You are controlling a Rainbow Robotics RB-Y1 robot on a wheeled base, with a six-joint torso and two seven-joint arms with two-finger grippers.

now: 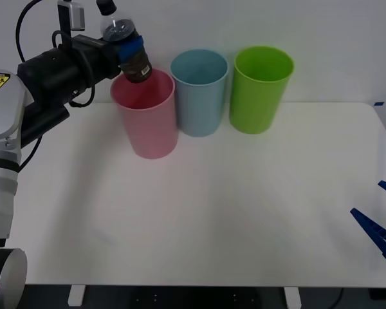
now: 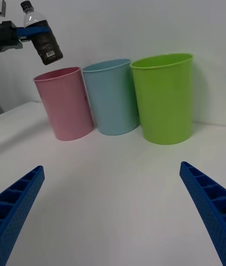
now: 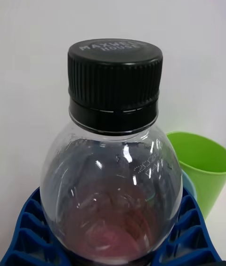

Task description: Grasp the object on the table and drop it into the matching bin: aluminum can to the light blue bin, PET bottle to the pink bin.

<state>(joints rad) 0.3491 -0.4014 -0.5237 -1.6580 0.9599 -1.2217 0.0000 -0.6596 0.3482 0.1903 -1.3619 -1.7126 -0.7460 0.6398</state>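
PET bottle (image 1: 130, 48) above pink bin (image 1: 148, 119)

The PET bottle (image 1: 125, 48) has a black ribbed cap, a clear upper body and a dark brown lower part with a small white label patch. The left end effector (image 1: 132, 46) is blue and ribbed, as is the right end effector (image 2: 113, 214). The pink bin (image 1: 147, 116), light blue bin (image 1: 199, 93) and lime green bin (image 1: 260, 90) stand on the plain white table (image 1: 231, 212).
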